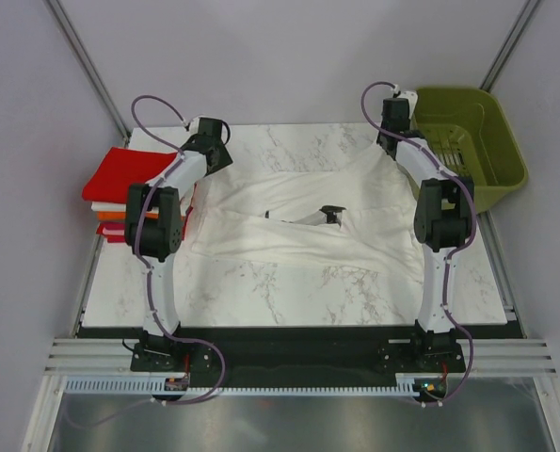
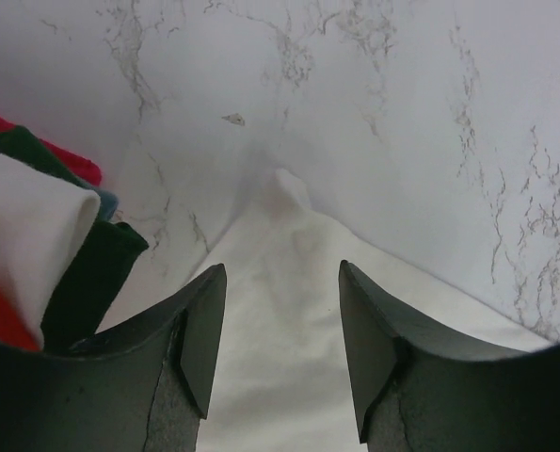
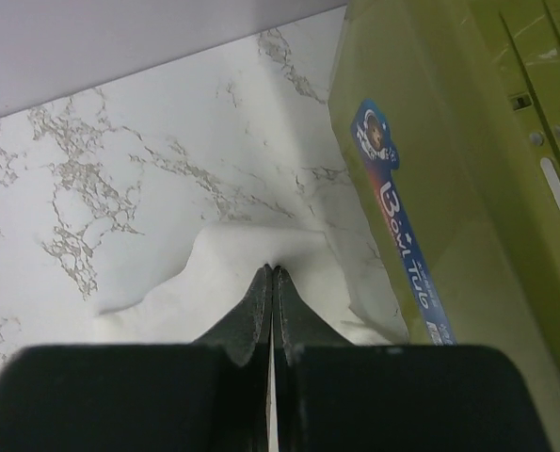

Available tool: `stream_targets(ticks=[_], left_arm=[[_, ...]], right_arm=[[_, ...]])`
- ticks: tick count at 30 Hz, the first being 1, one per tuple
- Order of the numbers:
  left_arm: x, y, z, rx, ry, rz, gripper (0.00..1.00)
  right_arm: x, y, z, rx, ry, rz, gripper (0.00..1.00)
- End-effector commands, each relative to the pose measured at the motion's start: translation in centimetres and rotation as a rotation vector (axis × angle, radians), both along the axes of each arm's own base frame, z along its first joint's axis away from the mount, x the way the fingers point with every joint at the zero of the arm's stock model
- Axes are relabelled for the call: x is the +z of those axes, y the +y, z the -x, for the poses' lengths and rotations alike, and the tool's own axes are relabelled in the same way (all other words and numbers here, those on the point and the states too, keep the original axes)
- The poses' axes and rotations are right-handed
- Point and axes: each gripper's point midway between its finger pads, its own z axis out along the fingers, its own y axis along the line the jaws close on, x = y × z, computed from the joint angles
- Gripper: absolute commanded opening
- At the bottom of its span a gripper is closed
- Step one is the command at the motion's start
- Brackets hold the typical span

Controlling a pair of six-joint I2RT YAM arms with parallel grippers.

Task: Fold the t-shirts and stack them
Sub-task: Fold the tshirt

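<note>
A large plain white soft-cloth t-shirt (image 1: 298, 235) is spread, wrinkled, across the white marble-patterned table (image 1: 289, 297). One far corner is pinched between the pressed-together fingers of the right tool (image 3: 273, 271), just beside the smooth olive-green plastic basket (image 3: 468, 188). The left tool (image 2: 281, 268) is held open above the other far corner, which rises in a small peak. A stack of folded red, white and orange t-shirts (image 1: 120, 179) is seen at the table's left edge.

Folded t-shirts (image 1: 115, 176) partly behind left arm (image 1: 157, 224).
</note>
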Motion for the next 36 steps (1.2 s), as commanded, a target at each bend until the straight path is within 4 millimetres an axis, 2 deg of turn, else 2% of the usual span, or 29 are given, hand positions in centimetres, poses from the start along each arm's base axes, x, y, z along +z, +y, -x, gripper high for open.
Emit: stream_targets(ticks=[1, 11, 16, 18, 21, 22, 25, 26, 27, 28, 30, 32, 33, 35, 36], left_arm=[[0.9, 1.0, -1.2, 0.093, -0.034, -0.023, 0.59], [-0.2, -1.0, -5.1, 0.062, -0.062, 0.049, 0.54], [-1.3, -0.2, -4.3, 0.112, -0.028, 0.026, 0.47], [-1.6, -0.1, -4.1, 0.112, -0.016, 0.021, 0.40], [-1.9, 0.1, -3.8, 0.120, -0.007, 0.015, 0.34], [-2.1, 0.1, -3.7, 0.120, -0.002, 0.014, 0.33], [-2.3, 0.5, -3.6, 0.120, 0.004, -0.008, 0.21], [-2.3, 0.6, -3.6, 0.120, 0.004, -0.012, 0.10], [-2.2, 0.6, -3.6, 0.118, 0.002, -0.014, 0.05], [-2.1, 0.8, -3.5, 0.120, 0.004, -0.017, 0.02], [-1.2, 1.2, -3.4, 0.130, -0.009, -0.030, 0.02], [-0.2, 1.5, -3.3, 0.132, -0.022, -0.038, 0.02], [0.0, 1.5, -3.1, 0.133, -0.024, -0.044, 0.02], [0.2, 1.8, -2.6, 0.138, -0.021, -0.049, 0.02], [1.0, 1.9, -2.5, 0.141, -0.031, -0.049, 0.02]], right_arm=[[2.9, 0.1, -0.4, 0.005, -0.080, -0.025, 0.00], [2.1, 0.9, -0.1, 0.043, -0.084, -0.067, 0.00], [2.0, 1.1, 0.0, 0.046, -0.085, -0.072, 0.00], [2.0, 1.2, 0.0, 0.049, -0.085, -0.075, 0.00], [2.3, 1.2, 0.1, 0.052, -0.087, -0.076, 0.00], [2.8, 1.2, 0.2, 0.057, -0.092, -0.074, 0.00], [3.9, 1.0, 0.7, 0.058, -0.106, -0.067, 0.00], [4.3, 1.0, 0.9, 0.060, -0.112, -0.066, 0.00], [5.2, 1.0, 1.0, 0.061, -0.125, -0.066, 0.00], [5.2, 1.0, 1.3, 0.062, -0.122, -0.064, 0.00], [6.5, 1.0, 1.6, 0.062, -0.145, -0.066, 0.00], [6.8, 1.0, 2.1, 0.058, -0.148, -0.069, 0.00], [7.8, 0.9, 2.3, 0.056, -0.171, -0.073, 0.00], [7.9, 1.1, 2.8, 0.057, -0.169, -0.087, 0.00], [8.8, 1.0, 3.1, 0.053, -0.184, -0.089, 0.00]])
